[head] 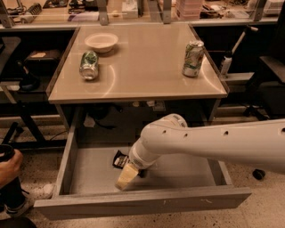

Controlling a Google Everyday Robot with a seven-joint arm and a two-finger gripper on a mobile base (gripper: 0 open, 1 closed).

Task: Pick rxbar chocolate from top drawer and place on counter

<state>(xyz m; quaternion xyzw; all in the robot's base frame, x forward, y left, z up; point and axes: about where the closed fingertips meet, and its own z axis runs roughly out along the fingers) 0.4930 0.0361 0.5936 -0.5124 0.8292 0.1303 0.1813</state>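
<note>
The top drawer (142, 203) stands pulled open below the counter (138, 67). The rxbar chocolate (119, 160), a dark wrapper with pale lettering, lies on the drawer floor left of centre, partly covered by my arm. My gripper (126, 176) reaches down into the drawer from the right, its tan fingertip low over the floor just in front of the bar. I cannot tell whether it touches the bar.
On the counter are a white bowl (101, 42), a green-and-white can lying on its side (89, 65) and an upright can (193, 58). A person's hand (9, 165) and shoe (38, 193) are at the left. A cluttered bench (133, 9) runs behind.
</note>
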